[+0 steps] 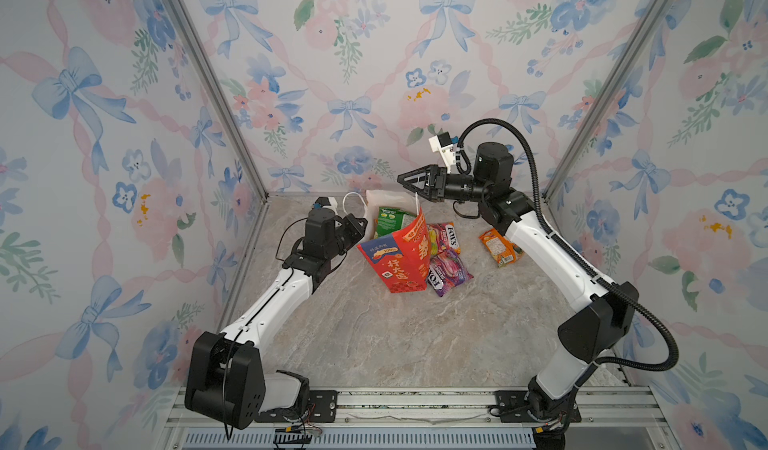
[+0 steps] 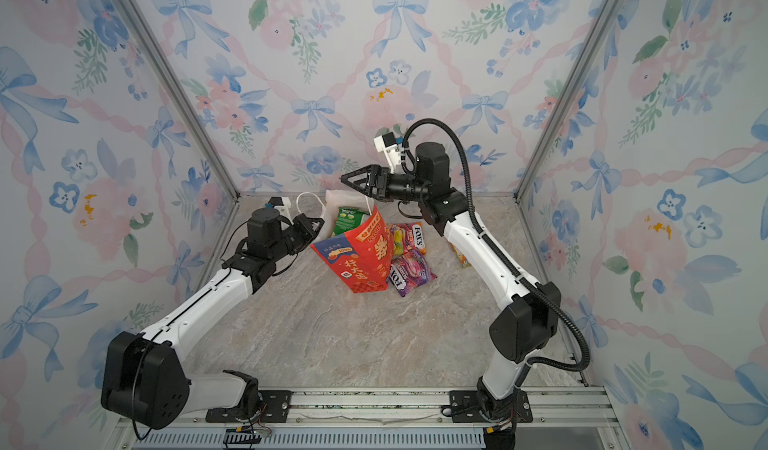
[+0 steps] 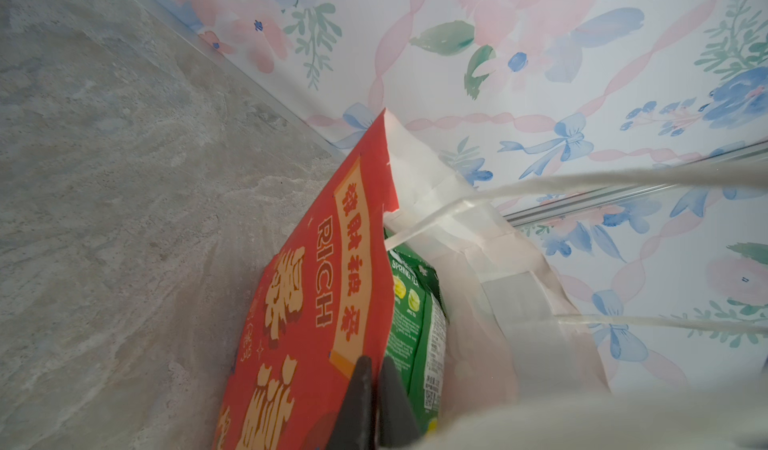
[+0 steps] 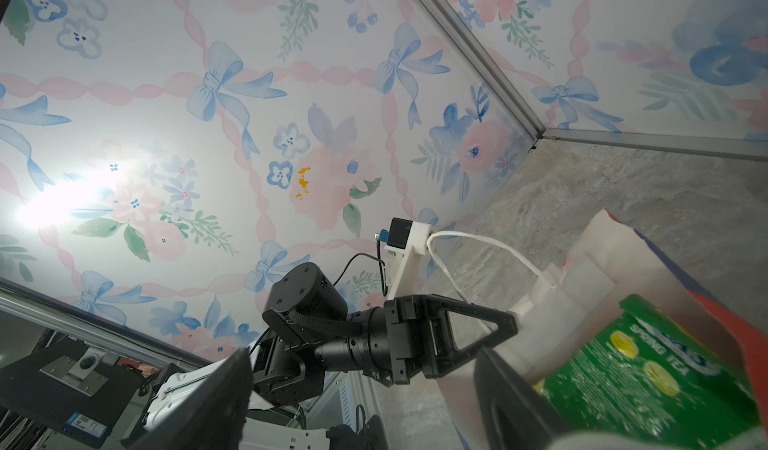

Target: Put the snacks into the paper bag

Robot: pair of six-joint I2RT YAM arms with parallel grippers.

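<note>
Near the centre of both top views, the paper bag (image 1: 395,260) leans on the worktop (image 1: 395,344), its white mouth turned toward the back wall and a green packet (image 1: 390,219) lying in that mouth. Hazard: the bag appears propped only by a pinch on its rim, so if you slacken or drag it the mouth may fold and the packet slide out; a cord handle (image 3: 582,180) could snag a finger. Your left gripper (image 3: 377,364) is clamped on the red rim. Your right gripper (image 1: 408,185), above the mouth, stands wide open and empty. The red-yellow FOX'S packet (image 1: 446,239), purple FOX'S packet (image 1: 451,275) and orange packet (image 1: 498,247) lie right of the bag.
</note>
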